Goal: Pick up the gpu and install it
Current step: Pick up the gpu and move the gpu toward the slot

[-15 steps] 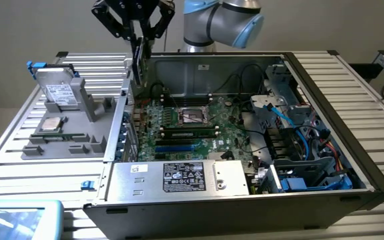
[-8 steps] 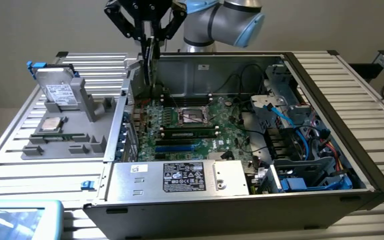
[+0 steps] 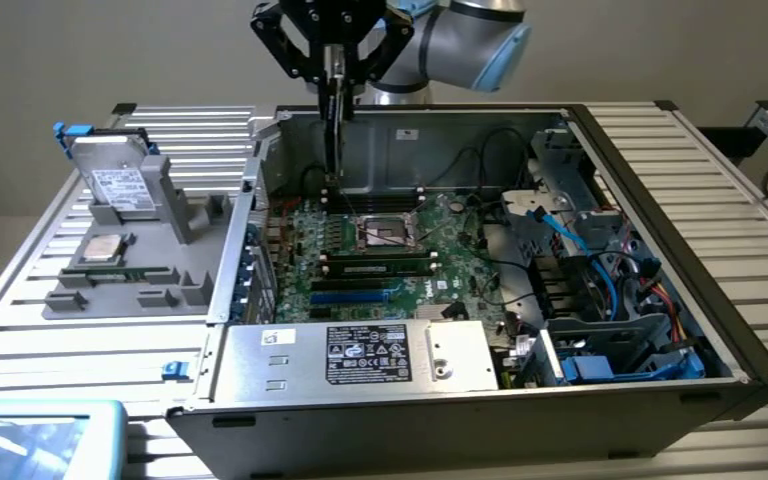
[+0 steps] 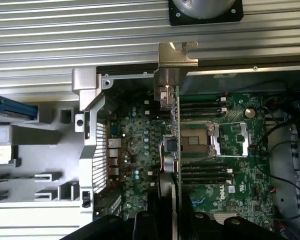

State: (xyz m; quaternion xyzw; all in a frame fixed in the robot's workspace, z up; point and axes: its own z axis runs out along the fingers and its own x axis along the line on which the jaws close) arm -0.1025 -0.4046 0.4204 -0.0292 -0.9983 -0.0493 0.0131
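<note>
**Above the open case [image 3: 491,430]: gpu [image 3: 340,130] gripped**

At the case's front sits the labelled power supply [image 3: 368,355]; behind it lies the green motherboard [image 3: 384,250]. Over its far side the gpu hangs upright, pinched at its top between the part-closed fingers of the gripper [image 3: 337,72].

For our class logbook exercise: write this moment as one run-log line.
gripper: shut on gpu | gpu: held edge-on above motherboard in open case | install: not yet seated
</note>
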